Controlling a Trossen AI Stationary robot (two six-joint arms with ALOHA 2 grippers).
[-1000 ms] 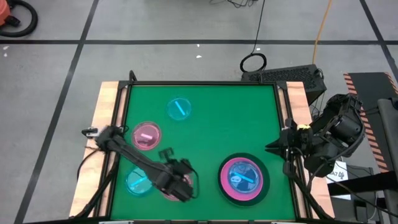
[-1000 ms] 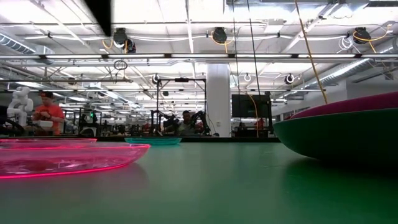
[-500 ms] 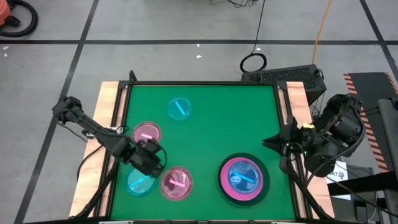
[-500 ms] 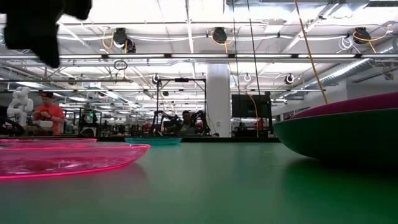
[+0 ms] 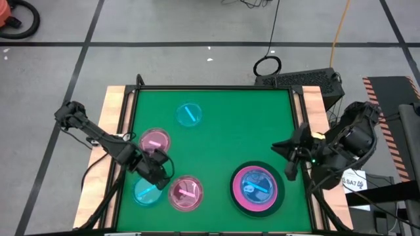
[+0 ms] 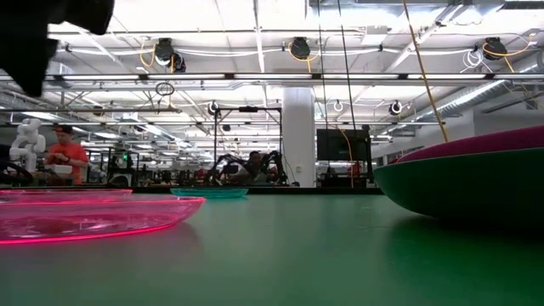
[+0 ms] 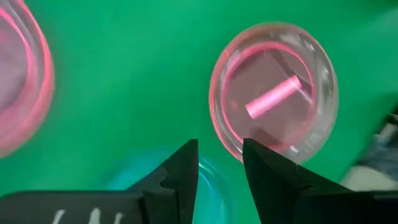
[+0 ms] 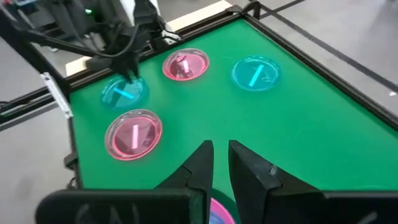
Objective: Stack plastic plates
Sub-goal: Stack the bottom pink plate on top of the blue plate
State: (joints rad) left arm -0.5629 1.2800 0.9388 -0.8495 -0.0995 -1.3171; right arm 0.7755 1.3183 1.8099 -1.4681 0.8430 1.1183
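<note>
My left fingers [image 5: 159,172], parted and empty, hover above the small translucent cyan plate [image 5: 146,191], the translucent pink plate [image 7: 273,92] just beside, nearer than my right arm.

A translucent pink plate [image 6: 93,217] lies near the green worktop's [image 6: 280,255] left edge, a cyan plate [image 6: 209,192] toward the far edge. A large dark plate [image 6: 467,183] carrying an opaque pink one [image 6: 493,141] fills the right.
</note>
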